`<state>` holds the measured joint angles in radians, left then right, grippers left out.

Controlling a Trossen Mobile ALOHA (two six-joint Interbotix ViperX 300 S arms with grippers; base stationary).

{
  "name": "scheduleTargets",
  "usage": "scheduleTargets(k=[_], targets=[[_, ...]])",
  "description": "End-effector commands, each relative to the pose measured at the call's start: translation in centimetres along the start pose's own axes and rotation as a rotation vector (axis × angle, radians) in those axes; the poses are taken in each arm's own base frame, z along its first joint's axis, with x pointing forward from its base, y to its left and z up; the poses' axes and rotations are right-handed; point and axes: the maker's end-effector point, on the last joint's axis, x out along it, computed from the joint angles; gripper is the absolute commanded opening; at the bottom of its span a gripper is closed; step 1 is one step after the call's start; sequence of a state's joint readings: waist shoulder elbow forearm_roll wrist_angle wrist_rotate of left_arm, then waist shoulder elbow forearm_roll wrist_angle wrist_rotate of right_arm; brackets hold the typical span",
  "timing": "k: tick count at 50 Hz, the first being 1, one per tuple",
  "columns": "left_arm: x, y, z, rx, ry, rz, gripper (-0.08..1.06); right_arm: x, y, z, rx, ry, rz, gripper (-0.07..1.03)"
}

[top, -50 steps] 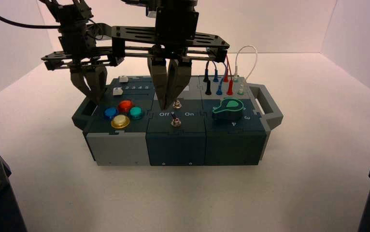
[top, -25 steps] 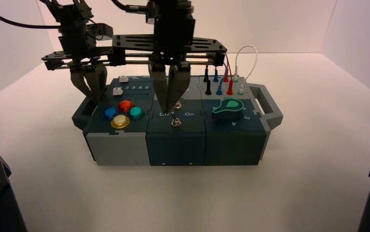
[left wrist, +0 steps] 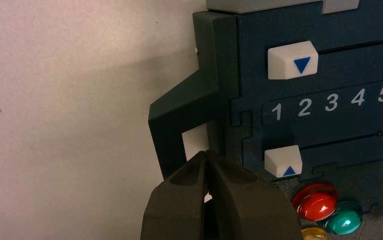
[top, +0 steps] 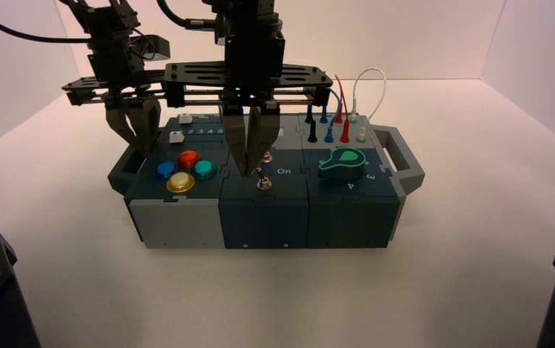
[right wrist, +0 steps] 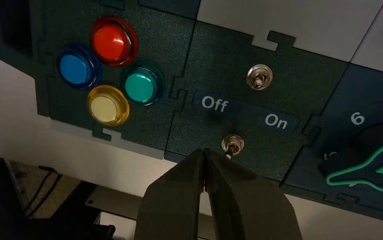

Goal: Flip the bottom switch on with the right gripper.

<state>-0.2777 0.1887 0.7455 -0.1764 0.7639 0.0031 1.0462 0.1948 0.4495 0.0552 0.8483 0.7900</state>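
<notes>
Right gripper (right wrist: 204,152) with fingers pressed together, tips just beside the bottom switch (right wrist: 232,145) on its Off side. Farther off, left gripper (left wrist: 207,157), fingers likewise closed, by the box's dark handle (left wrist: 179,112).
</notes>
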Motion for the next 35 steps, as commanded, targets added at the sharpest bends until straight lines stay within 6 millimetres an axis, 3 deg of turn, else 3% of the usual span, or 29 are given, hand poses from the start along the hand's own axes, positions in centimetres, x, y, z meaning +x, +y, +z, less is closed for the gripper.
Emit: scheduleTargets(k=[1,35], targets=[[3.5,0.8,-2.6,0.002,0.144,0.022,-0.03,-1.0,0.8,0.6,0.006,-0.03,0.029,-0.02],[3.6,0.9,-2.6,0.003,0.15,0.022,-0.03,0.2,-0.9,0.2,0.015,-0.013,-0.007,-0.02]])
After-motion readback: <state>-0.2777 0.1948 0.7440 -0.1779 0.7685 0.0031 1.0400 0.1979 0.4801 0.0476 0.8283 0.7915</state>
